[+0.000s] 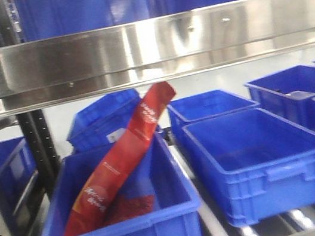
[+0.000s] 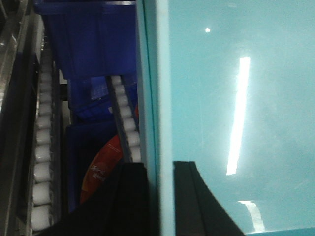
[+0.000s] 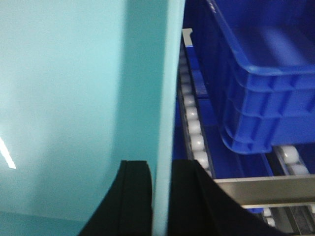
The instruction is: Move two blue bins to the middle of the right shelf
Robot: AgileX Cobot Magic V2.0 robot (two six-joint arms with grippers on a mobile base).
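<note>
Only the wrist views show the pale bin (image 2: 236, 98): left hand (image 2: 160, 201) and right hand (image 3: 160, 196) each pinch a wall, fingers on both sides. Front view shows neither; there a dark blue bin (image 1: 122, 233) on the roller shelf (image 1: 296, 222) holds a tilted red packet (image 1: 122, 157).

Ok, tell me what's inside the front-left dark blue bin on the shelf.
The front-left dark blue bin holds a long red packet leaning against its back rim. Something red lies beneath it; the near wall hides the floor's front part.
</note>
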